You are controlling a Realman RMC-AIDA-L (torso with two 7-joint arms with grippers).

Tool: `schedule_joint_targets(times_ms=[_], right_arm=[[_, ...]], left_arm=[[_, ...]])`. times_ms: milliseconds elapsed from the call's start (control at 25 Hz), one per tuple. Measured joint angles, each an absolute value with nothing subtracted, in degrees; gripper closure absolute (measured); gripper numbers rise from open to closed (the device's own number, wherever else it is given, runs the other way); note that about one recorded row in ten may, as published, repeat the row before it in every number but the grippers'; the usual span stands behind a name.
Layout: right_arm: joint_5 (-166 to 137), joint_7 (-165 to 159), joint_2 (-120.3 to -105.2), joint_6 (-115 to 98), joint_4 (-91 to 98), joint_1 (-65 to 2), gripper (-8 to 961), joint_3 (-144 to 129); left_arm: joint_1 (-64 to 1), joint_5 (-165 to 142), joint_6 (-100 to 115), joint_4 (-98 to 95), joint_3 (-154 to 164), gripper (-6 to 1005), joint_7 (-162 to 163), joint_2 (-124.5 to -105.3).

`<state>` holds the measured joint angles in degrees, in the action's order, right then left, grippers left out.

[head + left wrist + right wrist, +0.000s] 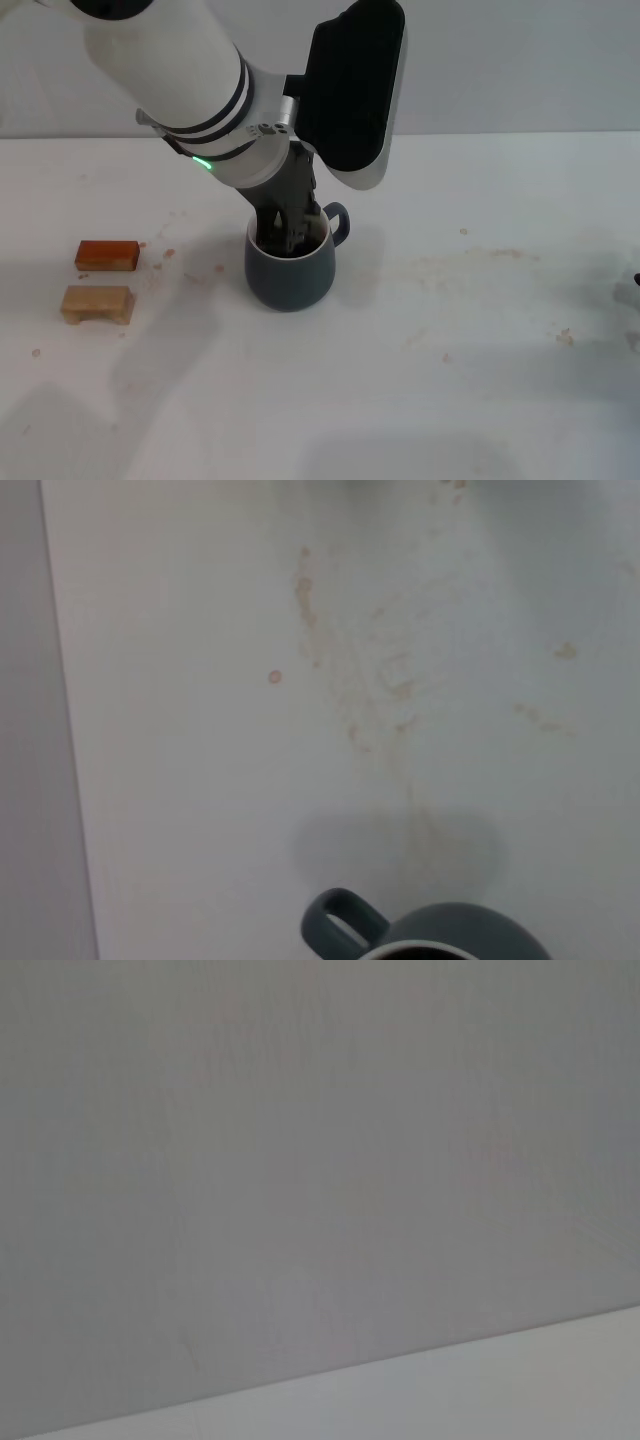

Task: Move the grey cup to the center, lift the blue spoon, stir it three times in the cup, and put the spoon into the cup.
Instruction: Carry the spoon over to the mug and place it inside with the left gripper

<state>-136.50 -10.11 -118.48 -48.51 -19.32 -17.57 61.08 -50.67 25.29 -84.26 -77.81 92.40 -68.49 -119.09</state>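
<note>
Head view: the left gripper [290,235] is dipped right into the grey cup [289,268] mid-bench, so I'd guess stirring or dropping the spoon. Can't make out the blue spoon, or whether the fingers are spread or pinched. Next would be closing the fingers, then letting go and lifting straight out.

Left wrist view: just the cup's [440,935] rim and handle below.

Right wrist view: only wall and bench edge.

Bright, even overhead light. The white bench [480,380] shows only soft, faint shadows, one beside the grey cup [289,270]. No glare. The left wrist view looks slightly soft; the right wrist view shows flat grey, featureless.
</note>
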Motion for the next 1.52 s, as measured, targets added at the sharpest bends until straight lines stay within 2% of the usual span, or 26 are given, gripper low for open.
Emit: schedule_joint_targets(times_ms=[400,960,1520], right_arm=[[-136.50,-10.11,-118.47,-49.04,-19.34,-17.34,919,61.08],[-136.63,-10.11,-118.41,-49.05,-18.98,-17.61,920,61.13],[-137.58,-10.11,-118.38,-49.11,-18.89,-17.28,919,61.53]], left_arm=[[-51.44,22.23,-83.18,-74.79,91.57,862,-68.29,-119.09],[-50.34,20.72,-92.24,-81.20,90.98,861,-65.63,-118.92],[-49.76,25.26,-86.03,-82.87,95.02,941,-65.15,-119.09]])
